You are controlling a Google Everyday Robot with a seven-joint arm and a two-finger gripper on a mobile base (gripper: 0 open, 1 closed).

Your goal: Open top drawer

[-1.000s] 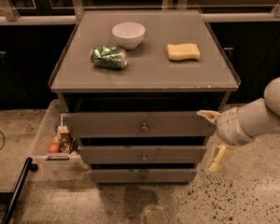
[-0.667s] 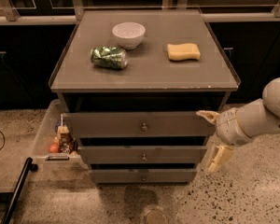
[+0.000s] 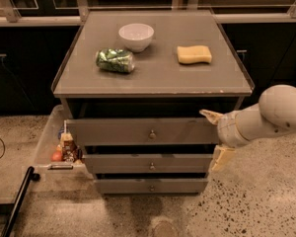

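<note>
My gripper (image 3: 216, 137) sits at the right end of the top drawer (image 3: 138, 131), reaching in from the right on my pale, rounded arm (image 3: 281, 110). Its two cream fingers (image 3: 210, 115) are spread wide, one at the drawer front's upper corner and the other below its lower corner, with nothing between them. I cannot tell whether either finger touches the drawer.

The top drawer is the widest grey front, just under the cabinet top (image 3: 158, 80), with a small brass knob (image 3: 152, 134) at its middle. A dark gap shows above it. Two narrower drawers (image 3: 150, 164) lie beneath.

On the cabinet top stand a white bowl (image 3: 136, 36), a crumpled green can (image 3: 115, 60) near the bowl, and a yellow sponge (image 3: 194, 54) well to the right. Left of the cabinet, a pale tray (image 3: 44, 142) holds small snack items (image 3: 65, 149). The floor (image 3: 256, 201) is speckled.
</note>
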